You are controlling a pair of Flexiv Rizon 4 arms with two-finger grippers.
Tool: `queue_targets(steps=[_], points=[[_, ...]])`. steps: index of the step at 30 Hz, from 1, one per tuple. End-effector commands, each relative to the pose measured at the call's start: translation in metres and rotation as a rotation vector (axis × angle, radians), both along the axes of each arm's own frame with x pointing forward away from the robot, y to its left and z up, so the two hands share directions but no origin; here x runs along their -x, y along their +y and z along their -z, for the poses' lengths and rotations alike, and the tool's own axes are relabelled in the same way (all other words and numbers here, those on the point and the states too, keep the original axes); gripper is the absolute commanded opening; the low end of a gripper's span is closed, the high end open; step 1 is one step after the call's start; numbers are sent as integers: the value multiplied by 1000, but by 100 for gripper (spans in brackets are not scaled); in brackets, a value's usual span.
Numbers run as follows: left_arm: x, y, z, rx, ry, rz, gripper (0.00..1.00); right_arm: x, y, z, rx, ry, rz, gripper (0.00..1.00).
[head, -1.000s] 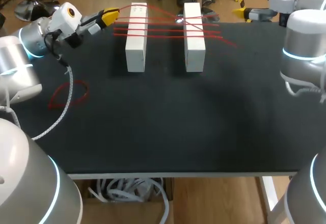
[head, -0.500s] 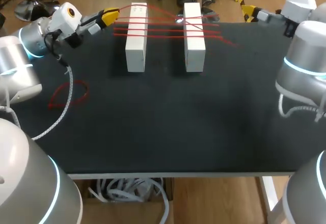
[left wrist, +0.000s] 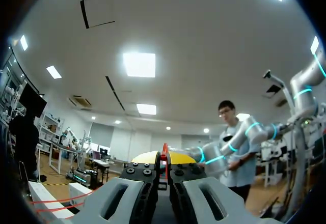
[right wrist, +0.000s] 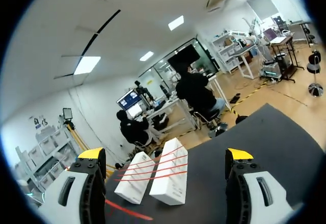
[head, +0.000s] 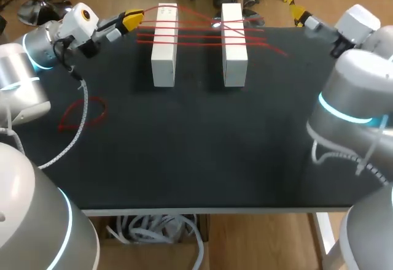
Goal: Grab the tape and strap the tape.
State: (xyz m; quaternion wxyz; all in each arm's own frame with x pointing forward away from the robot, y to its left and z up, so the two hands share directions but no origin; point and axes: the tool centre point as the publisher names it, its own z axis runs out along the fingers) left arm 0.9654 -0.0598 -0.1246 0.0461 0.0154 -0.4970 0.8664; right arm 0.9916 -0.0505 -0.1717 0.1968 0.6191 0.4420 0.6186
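While the left tool (head: 130,19) is clamped on the red tape (head: 199,35), yellow tips together with the strand between them, the tape runs ahead of it in several lines across two white blocks (head: 164,44) standing just beyond its tips. A loose red loop (head: 83,113) lies on the tabletop (head: 196,147) well behind this tool. The right tool (head: 302,17) has its fingers wide apart and holds nothing; the blocks stand ahead of it, well apart.
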Motion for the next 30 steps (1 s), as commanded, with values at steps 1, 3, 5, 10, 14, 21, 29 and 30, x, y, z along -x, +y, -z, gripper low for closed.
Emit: queue_targets(steps=[1, 3, 5, 10, 14, 21, 29, 30], points=[[1, -1, -1, -3, 2, -5, 0, 22, 12, 2, -55, -150, 147, 100], [1, -1, -1, -3, 2, -5, 0, 28, 18, 3, -77, -150, 160, 100], [1, -1, -1, -3, 2, -5, 0, 35, 25, 5, -115, -148, 174, 100], [1, -1, -1, -3, 2, -5, 0, 49, 43, 11, -179, -135, 200, 100], [1, -1, -1, -3, 2, -5, 0, 59, 56, 12, -218, -128, 221, 100], [1, -1, -1, -3, 2, -5, 0, 67, 72, 14, -308, -126, 282, 100], [1, -1, -1, -3, 2, -5, 0, 69, 85, 17, -483, -132, 327, 100], [1, -1, -1, -3, 2, -5, 0, 69, 87, 18, -514, -135, 331, 100]])
